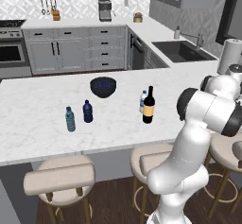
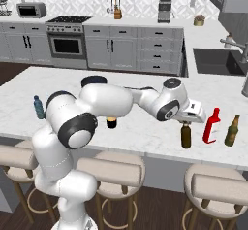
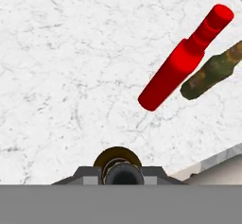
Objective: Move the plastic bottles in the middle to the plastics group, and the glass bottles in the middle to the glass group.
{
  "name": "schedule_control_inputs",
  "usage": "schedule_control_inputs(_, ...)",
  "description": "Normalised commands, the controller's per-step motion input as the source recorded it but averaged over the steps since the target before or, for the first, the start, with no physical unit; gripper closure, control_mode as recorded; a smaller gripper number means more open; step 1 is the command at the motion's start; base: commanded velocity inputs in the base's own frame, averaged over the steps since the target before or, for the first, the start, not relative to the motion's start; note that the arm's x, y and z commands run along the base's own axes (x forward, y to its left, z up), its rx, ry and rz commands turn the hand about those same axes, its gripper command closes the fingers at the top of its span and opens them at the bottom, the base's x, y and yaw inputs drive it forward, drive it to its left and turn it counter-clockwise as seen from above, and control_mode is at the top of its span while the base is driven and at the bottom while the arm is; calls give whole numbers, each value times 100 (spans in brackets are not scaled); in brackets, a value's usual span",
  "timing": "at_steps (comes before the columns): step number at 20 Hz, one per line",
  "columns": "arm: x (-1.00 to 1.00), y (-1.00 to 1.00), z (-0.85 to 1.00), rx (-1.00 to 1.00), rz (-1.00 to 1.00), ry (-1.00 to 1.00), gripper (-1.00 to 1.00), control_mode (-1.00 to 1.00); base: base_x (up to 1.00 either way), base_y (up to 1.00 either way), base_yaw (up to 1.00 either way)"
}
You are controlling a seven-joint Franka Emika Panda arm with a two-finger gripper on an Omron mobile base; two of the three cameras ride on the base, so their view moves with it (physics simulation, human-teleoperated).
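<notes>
We see a white marble surface (image 1: 38,119), grey cabinets (image 1: 71,48), a sink (image 1: 182,50), and stools (image 1: 59,178) on dark wood floor (image 1: 113,202).

Brown bottle (image 2: 186,135) stands upright directly under the hand; red bottle (image 2: 211,125) just beyond; wine bottle (image 1: 149,106) and water bottle (image 1: 142,101) close together.

Your arm (image 2: 104,103) is glossy white throughout, built of fat rounded links that swell like bulbs at each joint. Dark charcoal rings and round caps mark those joints; you can see one broad black disc on the shoulder housing (image 2: 77,129). Just behind the tool, the wrist link (image 2: 169,100) carries a grey circular cap, and the hand (image 2: 193,112) itself is a boxy white block.
</notes>
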Motion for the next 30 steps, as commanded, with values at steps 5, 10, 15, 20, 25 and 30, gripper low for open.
schedule_control_inputs(5, 29, -48, -11, 0, -3, -6, 100, -100, 0, 0, 0)
schedule_control_inputs(10, 15, -17, -24, 7, -1, -14, 100, -100, 0, 0, 0)
schedule_control_inputs(15, 13, -12, -33, 5, 0, -9, 100, -100, 0, 0, 0)
schedule_control_inputs(20, 21, -1, -38, 0, 0, 0, 100, -100, 0, 0, 0)
schedule_control_inputs(25, 21, 3, -40, 0, 0, -1, 100, -100, 0, 0, 0)
schedule_control_inputs(30, 24, 42, -46, 0, -4, 0, 100, -100, 0, 0, 0)
